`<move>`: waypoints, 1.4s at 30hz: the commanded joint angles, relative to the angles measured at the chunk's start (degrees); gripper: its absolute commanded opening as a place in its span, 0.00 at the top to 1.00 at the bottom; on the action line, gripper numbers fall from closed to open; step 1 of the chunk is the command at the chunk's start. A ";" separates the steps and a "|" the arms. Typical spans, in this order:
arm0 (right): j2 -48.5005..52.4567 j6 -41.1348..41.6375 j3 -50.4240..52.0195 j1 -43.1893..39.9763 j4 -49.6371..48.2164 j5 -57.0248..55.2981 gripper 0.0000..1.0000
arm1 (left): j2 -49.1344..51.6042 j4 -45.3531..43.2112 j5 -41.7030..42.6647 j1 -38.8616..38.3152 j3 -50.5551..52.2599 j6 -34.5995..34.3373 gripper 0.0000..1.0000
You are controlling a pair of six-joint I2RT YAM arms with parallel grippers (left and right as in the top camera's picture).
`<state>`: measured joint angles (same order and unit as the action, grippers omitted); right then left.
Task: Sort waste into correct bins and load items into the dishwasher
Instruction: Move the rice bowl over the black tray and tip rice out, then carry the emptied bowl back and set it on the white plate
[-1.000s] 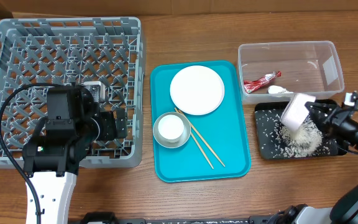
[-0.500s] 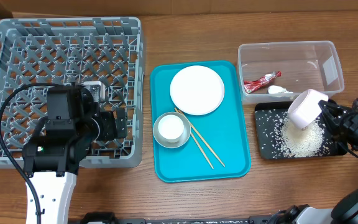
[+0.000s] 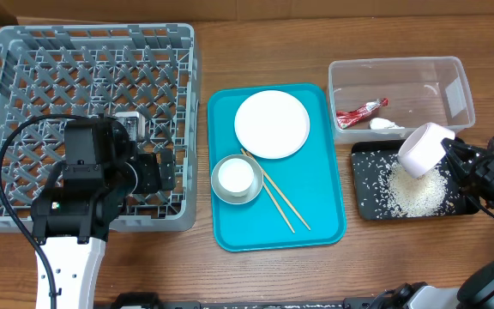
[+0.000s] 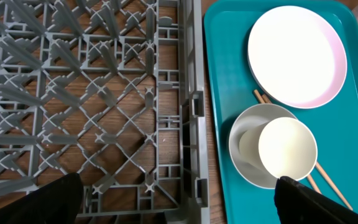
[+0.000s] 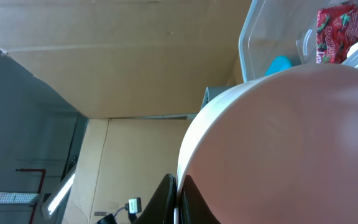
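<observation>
On my overhead feed the dish rack (image 3: 24, 51) at upper left was plain grey, its pegs making a criss-cross lattice over the brown wood-grain table (image 3: 256, 51). At centre I saw a teal tray (image 3: 324, 215) carrying a white plate (image 3: 272, 124), a silvery metal bowl (image 3: 219, 193) with a white bowl (image 3: 235, 175) in it, and pale tan chopsticks (image 3: 283, 204). At upper right the clear tub (image 3: 453, 86) showed a red-and-white wrapper (image 3: 360, 113) and a white scrap (image 3: 386, 124). Below it the shallow tray (image 3: 365, 193) was black, speckled with white rice (image 3: 414, 193) (dense mid-tray, thinner specks leftward). The cup (image 3: 424, 149) was white.
</observation>
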<state>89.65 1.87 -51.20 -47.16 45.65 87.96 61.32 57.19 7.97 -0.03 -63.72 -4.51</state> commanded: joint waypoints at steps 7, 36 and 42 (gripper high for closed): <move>-1.92 -2.38 -0.98 6.14 -0.50 1.86 0.96 | 0.20 -0.46 0.44 -0.33 -1.27 -0.81 0.00; -0.94 -5.75 -21.64 69.59 -13.51 -74.47 0.96 | 0.20 -0.46 0.46 -0.33 -1.27 -0.83 0.00; 8.35 -6.43 -21.64 72.48 -17.99 -74.27 0.96 | 0.20 -0.44 0.48 -0.33 -1.27 -0.83 0.00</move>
<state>94.89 -2.94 -71.64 24.84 28.64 16.16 61.32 56.99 7.97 -0.03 -63.75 -4.49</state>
